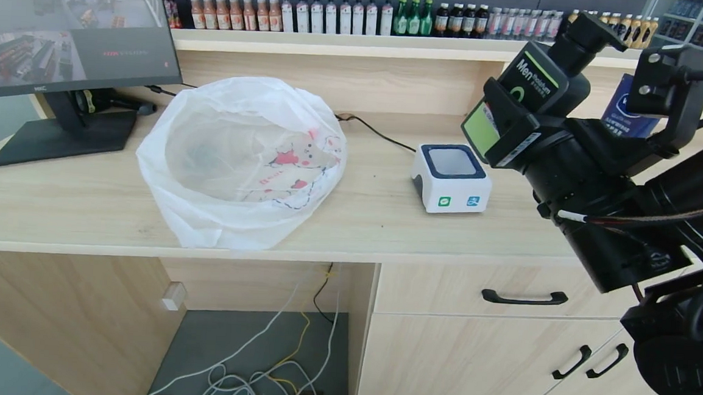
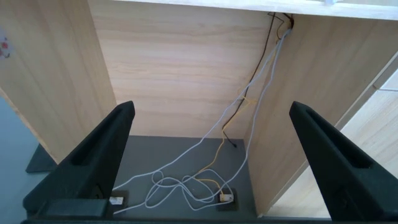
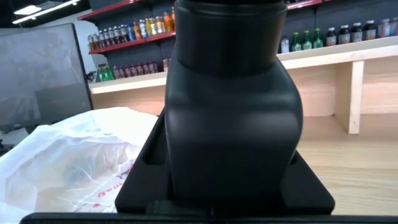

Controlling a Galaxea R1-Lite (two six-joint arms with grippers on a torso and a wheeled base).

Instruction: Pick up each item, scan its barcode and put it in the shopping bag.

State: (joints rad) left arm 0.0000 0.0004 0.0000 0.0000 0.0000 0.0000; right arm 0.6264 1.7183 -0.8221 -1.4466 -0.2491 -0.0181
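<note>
The right pincer [image 1: 517,131] sits in the upper right of the head view, closed around a dark bottle [image 1: 542,75]. It holds the bottle tilted in the air, base toward the middle of the frame and cap toward the upper right corner. The bottle hangs above and to the right of the white scanner [image 1: 450,178], which stands on the table [image 1: 52,197] right of centre.

The main risk is probably a failed scan. I cannot tell where the barcode is, and if it faces away from the scanner's upward window, nothing will register unless the wrist turns. The bottle also looks smooth and the grip sits low on its body, so a quick rotation could let it slide or twist between the fingers.

The shopping bag [image 1: 241,160] stands left of centre, well apart from the scanner, with its mouth open but its thin walls slumped. A release too near the rim could fold the wall inward or send the bottle onto the table.

The left pincer [image 2: 211,109] is spread wide and holds nothing. It is below the tabletop, facing the recess with the loose cables [image 2: 186,186]. Lifting it straight up could knock the table's underside.
</note>
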